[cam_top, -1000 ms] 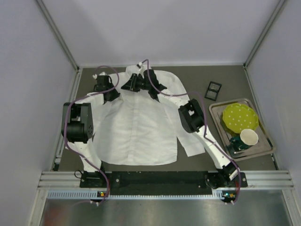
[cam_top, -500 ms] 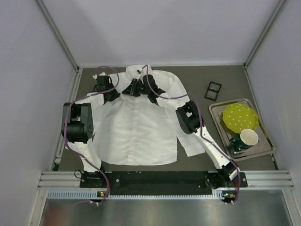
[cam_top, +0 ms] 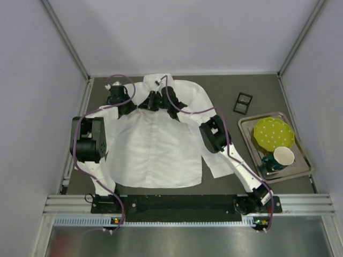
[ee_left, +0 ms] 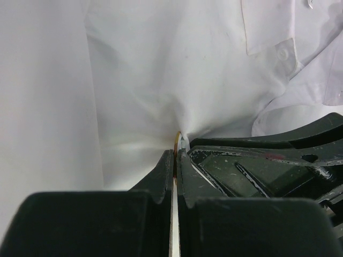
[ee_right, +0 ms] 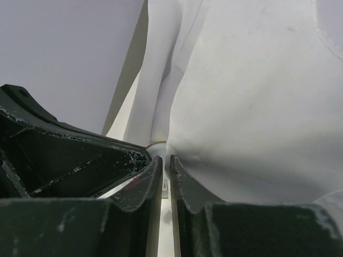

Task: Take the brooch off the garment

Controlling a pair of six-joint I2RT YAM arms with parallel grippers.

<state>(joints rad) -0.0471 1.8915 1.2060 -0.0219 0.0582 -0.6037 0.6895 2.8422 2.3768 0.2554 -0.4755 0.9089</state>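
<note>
The brooch is pinched by the clenched left gripper, the garment apparently clamped alongside by the right gripper (jaws nearly closed), for pulling apart.

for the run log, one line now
white collared shirt: flat | tiny round orange-gold brooch: pinned on it | left gripper: shut on brooch | right gripper: pinching shirt

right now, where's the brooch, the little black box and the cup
brooch [ee_left: 177, 140] left wrist view, its thin gold edge
black box [cam_top: 243, 102] top view, its middle
cup [cam_top: 283, 156] top view, its open mouth
</note>
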